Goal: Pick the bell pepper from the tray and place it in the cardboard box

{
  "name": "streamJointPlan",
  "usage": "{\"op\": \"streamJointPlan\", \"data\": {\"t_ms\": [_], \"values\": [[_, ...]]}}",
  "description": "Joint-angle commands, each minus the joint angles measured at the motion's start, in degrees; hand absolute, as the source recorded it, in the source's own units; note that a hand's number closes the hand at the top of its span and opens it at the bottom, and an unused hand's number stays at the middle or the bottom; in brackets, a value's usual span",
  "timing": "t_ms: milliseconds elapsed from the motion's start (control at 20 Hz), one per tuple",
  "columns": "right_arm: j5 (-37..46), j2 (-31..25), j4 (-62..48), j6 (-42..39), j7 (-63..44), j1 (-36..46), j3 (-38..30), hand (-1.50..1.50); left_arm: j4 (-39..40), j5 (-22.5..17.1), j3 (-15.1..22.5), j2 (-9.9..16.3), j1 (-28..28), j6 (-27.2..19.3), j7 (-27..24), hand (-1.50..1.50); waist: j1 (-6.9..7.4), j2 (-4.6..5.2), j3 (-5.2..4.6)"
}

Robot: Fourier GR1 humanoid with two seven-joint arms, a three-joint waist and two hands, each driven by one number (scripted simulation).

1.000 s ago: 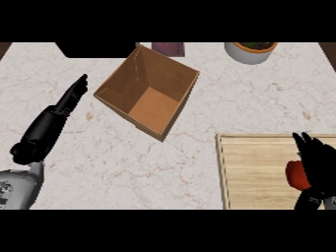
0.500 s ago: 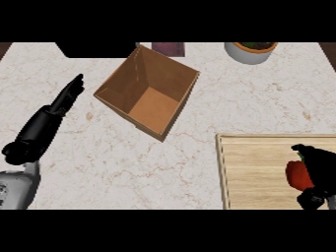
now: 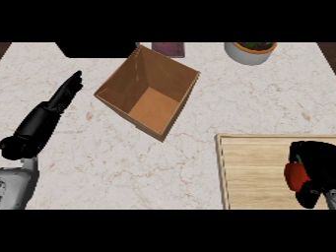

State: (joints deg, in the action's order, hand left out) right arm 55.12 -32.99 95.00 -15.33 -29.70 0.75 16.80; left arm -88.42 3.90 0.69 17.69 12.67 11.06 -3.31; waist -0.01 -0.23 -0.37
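Mostly hidden under the curled right hand: the red bell pepper, only its left side showing. Cut off beyond that hand: the tray.

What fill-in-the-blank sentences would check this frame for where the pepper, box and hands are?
1. The red bell pepper lies on the wooden ____.
2. The right hand curls round the ____.
3. The cardboard box holds ____.
4. The left hand, fingers straight, lies ____ of the box.

Missing words: tray; bell pepper; nothing; left
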Motion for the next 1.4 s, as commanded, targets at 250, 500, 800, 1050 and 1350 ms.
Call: {"op": "streamJointPlan", "data": {"t_ms": [250, 500, 800, 1050, 1350], "values": [[4.46, 22.13, 4.21, -2.25, 1.28, 13.14, 23.06, 1.50, -0.63, 0.66, 3.88, -2.02, 2.88, 2.11, -0.32, 0.00, 9.69, 1.50, 0.40], [5.38, 32.50, -0.65, -0.03, -0.12, 25.08, 31.18, 1.50, 0.62, 0.92, 5.62, -3.52, 5.16, 2.60, -0.23, 0.00, 10.47, 1.66, 0.25], [3.10, 32.88, -6.22, 7.42, -5.23, 40.79, 35.30, 1.50, 2.67, 1.72, 5.08, -3.72, 5.94, 1.72, -0.40, 0.00, 8.81, 1.12, 0.19], [-1.05, 32.96, -6.39, 13.87, -16.87, 49.72, 32.62, 1.50, 3.73, 2.43, 4.49, -3.38, 6.71, 1.12, 0.48, 0.00, 7.26, 0.51, 0.18], [-3.86, 32.98, -12.28, 24.48, -30.23, 59.04, 26.95, 1.50, 2.97, 2.05, 4.07, -3.07, 6.41, 1.45, 1.01, 0.00, 6.73, 0.49, 0.18]]}}
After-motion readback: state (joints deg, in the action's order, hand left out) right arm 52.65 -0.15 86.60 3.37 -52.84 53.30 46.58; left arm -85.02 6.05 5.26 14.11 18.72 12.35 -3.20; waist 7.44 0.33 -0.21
